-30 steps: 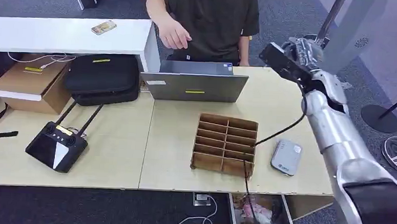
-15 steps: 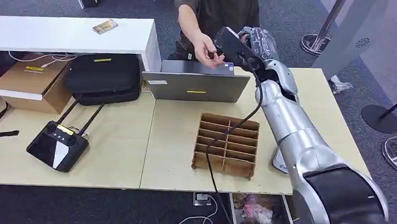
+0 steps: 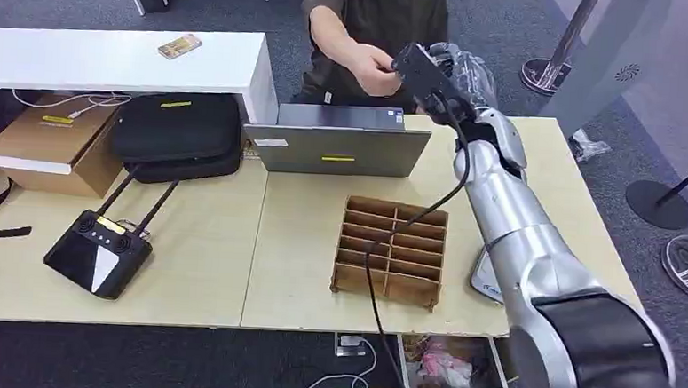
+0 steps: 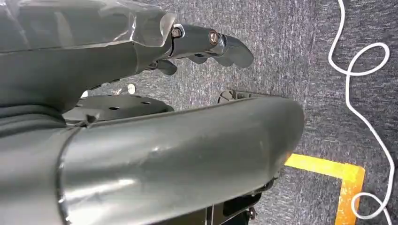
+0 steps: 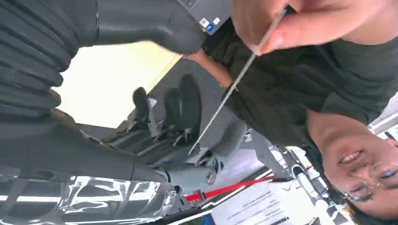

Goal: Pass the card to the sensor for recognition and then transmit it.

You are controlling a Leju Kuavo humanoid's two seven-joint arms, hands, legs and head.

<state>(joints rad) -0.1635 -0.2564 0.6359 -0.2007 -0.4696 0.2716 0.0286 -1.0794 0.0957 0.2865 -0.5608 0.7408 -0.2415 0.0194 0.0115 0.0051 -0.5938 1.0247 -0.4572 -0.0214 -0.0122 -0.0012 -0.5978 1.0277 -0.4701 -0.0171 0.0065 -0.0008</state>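
Over desk (image 3: 302, 245), person's hand (image 3: 375, 71) pinches card (image 5: 234, 84) by right robot hand (image 3: 458, 71).

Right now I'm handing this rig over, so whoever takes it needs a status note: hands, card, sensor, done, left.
Right hand: stretched out to the person behind the laptop, thumb and fingers apart, only the card's far end between them.
Left hand: hangs over the carpet, holds nothing.
Card: pinched in the person's hand, its far end still between the robot's thumb and fingers.
Sensor: on the table, partly behind the right arm.
Done: the handover looks complete.
Left: probably withdraw the arm.
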